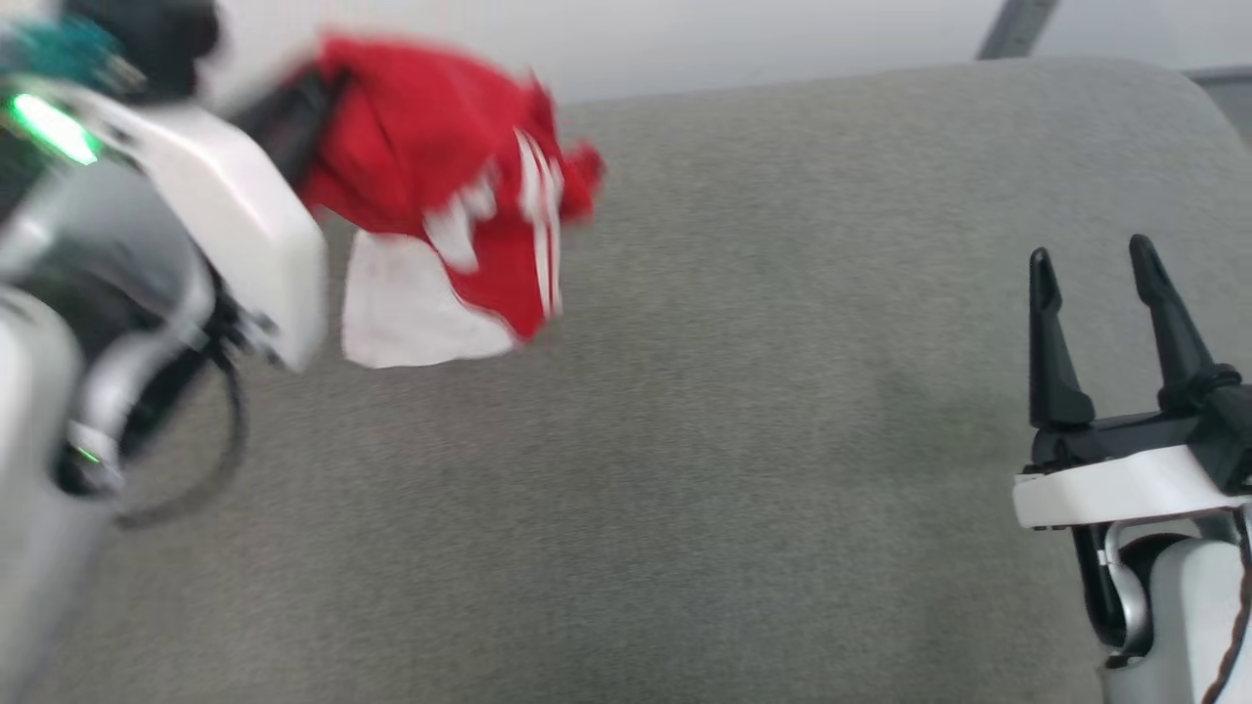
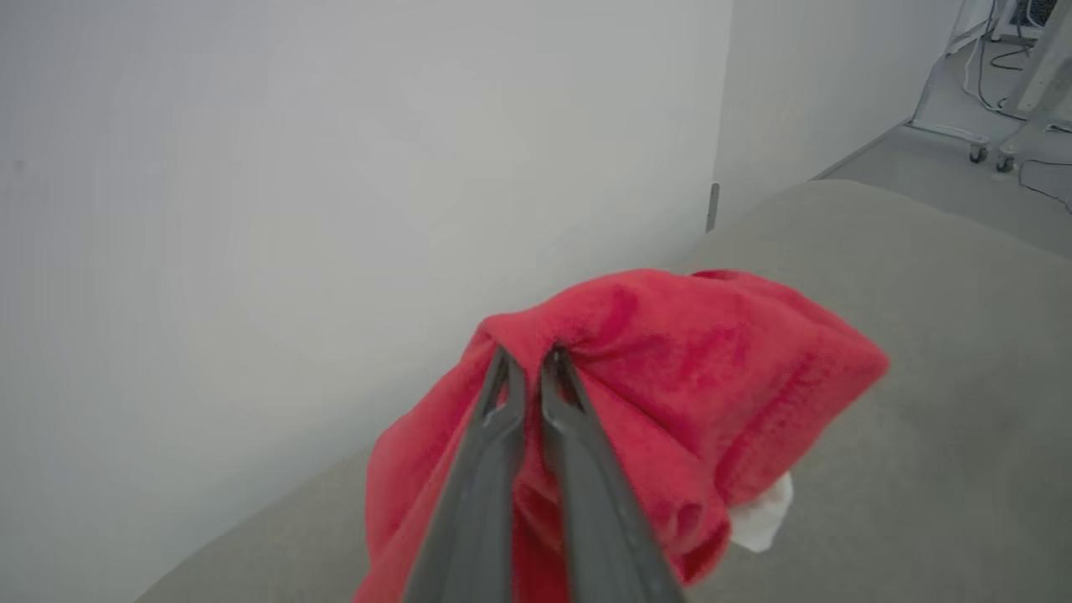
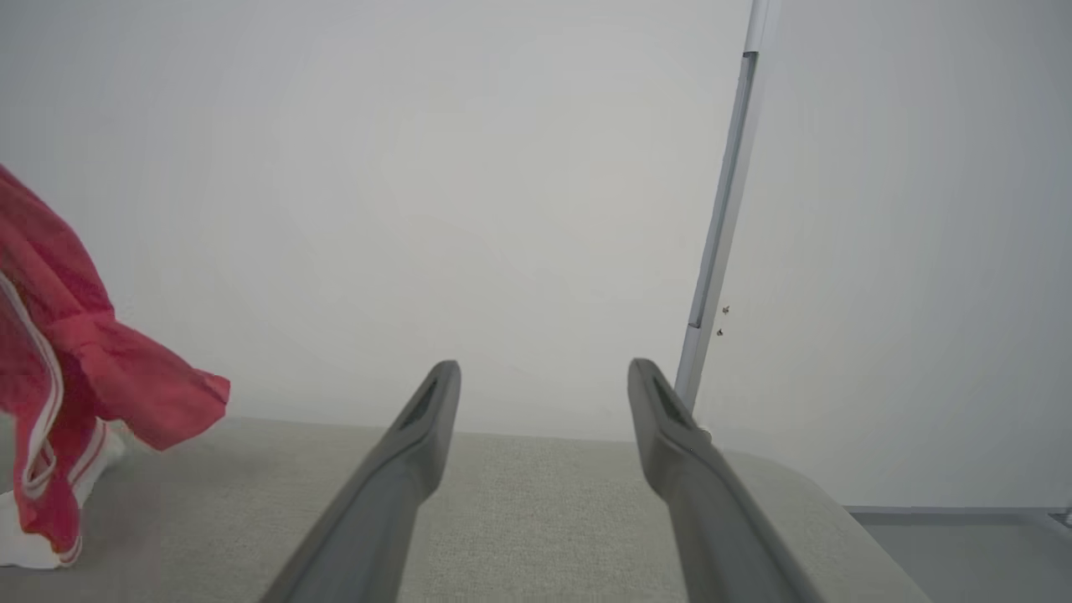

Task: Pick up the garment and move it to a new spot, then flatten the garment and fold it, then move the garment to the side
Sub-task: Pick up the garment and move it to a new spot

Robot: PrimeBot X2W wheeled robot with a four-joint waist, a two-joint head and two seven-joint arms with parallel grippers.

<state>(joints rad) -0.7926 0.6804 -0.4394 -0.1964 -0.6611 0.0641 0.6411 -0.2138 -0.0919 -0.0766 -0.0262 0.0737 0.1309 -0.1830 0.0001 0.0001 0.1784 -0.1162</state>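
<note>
The left claw (image 2: 529, 358) is clenched on the bright red soft T-shirt with white sleeves (image 1: 440, 166), dangling over the grey padded worktop (image 1: 782, 440); right claw (image 1: 1095, 264) released. Placing, flattening, folding remain.

My right hand (image 3: 543, 368) is spread wide above the grey surface (image 3: 544, 519); well left of my hand, the red-and-white garment (image 3: 84, 368) dangles, bunched.

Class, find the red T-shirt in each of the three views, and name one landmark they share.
Head view: T-shirt upper left, bunched.
Left wrist view: T-shirt centre, pinched by the left gripper.
Right wrist view: T-shirt far left edge, hanging.
Shared landmark: the grey cushion.
</note>
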